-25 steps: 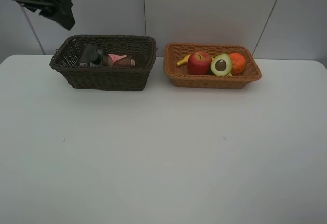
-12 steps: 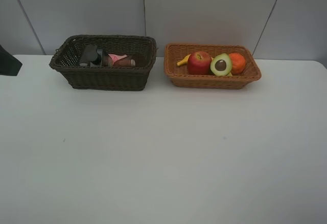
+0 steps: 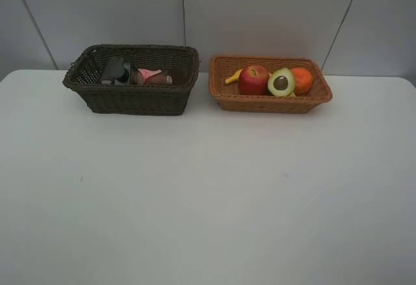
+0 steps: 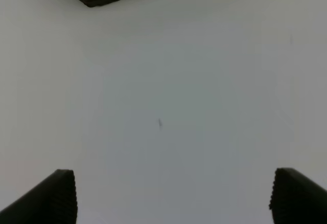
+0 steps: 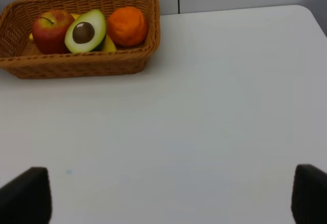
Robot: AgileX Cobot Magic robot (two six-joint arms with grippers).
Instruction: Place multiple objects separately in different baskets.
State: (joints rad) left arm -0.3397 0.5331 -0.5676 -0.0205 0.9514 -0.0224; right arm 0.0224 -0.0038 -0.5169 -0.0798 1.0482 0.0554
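From the high view I have both baskets at the back of the white counter [image 3: 208,200], side by side, close but not touching. The dark brown deep woven wicker basket [image 3: 133,96] sits to the left. Inside it I see the dark green pump bottle [image 3: 114,70] lying down, the small pink bottle [image 3: 149,73] next to it, and a translucent brownish-pink cup [image 3: 159,78] on its side; I can't make out the second cup clearly. The light orange-tan shallow wicker basket [image 3: 270,99] sits to the right and holds the red apple [image 3: 253,80], the halved avocado [image 3: 281,82] cut face out, the orange [image 3: 301,79] and the yellow banana [image 3: 233,76] poking out behind the apple.

My left pincer [image 4: 173,196] is spread wide over bare counter, holding nothing, a corner of the dark basket ahead. My right pincer [image 5: 171,196] is also spread wide and empty, well short of the tan basket. Neither arm shows in the high view.
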